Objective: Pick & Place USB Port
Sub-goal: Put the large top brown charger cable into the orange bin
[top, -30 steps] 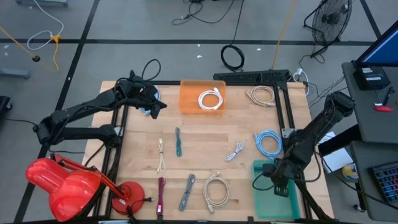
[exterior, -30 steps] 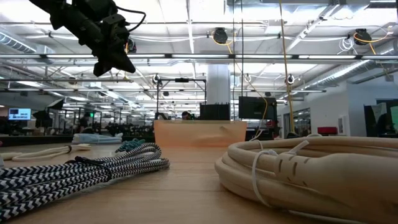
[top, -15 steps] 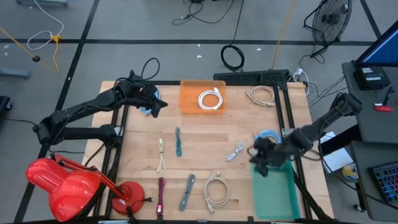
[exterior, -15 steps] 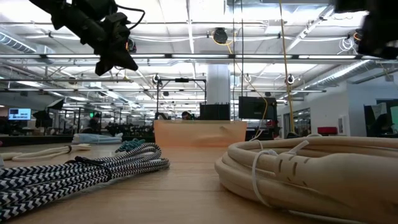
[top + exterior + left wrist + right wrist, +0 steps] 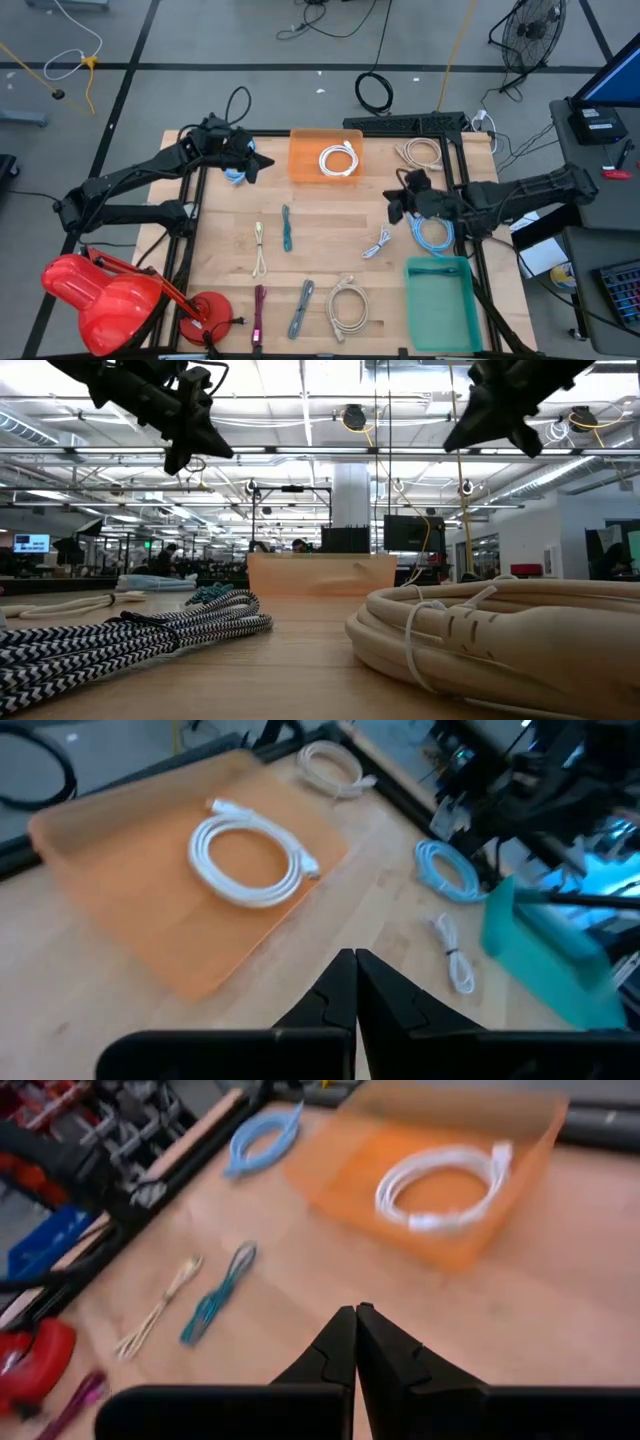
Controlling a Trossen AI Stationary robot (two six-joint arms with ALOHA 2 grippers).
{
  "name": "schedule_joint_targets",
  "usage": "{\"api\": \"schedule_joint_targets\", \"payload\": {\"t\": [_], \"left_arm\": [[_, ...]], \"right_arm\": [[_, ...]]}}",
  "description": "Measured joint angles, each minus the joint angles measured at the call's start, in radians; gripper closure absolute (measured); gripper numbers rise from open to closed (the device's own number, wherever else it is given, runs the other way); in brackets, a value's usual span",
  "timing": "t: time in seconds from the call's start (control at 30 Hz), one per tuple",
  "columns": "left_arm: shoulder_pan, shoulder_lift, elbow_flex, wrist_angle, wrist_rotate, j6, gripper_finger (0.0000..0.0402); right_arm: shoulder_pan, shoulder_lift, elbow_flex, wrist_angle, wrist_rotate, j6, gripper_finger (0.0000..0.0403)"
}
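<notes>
One white cable (image 5: pixel 338 160) lies coiled in the orange tray (image 5: pixel 302 160); the green tray (image 5: pixel 440 325) holds nothing; both grippers, left (image 5: pixel 262 165) and right (image 5: pixel 393 208), are closed and hold nothing.

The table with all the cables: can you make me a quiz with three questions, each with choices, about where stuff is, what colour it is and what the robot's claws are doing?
1. Where is the white cable?
A. in the orange tray
B. in the green tray
C. on the floor

2. What colour is the cable beside the right gripper?
A. red
B. light blue
C. black

3. How are the left gripper's fingers?
A. wide open
B. holding a cable
C. shut, empty

Answers: 1 A, it is coiled inside the orange tray. 2 B, the coil is pale blue. 3 C, the fingers meet with nothing between them.
</notes>
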Motion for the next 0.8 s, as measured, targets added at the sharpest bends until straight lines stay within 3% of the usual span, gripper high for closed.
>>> {"api": "schedule_joint_targets", "payload": {"t": [0.4,0.67,0.8], "left_arm": [[0.001,0.000,0.000,0.132,0.000,-0.052,0.0399],[0.001,0.000,0.000,0.199,-0.010,-0.125,0.0395],[0.001,0.000,0.000,0.218,-0.042,-0.188,0.0397]], "right_arm": [[-0.209,0.001,0.000,0.161,-0.012,-0.162,0.0403],[-0.382,0.001,0.000,0.225,-0.260,-0.271,0.0403],[-0.459,0.001,0.000,0.195,-0.299,-0.325,0.0403]]}}
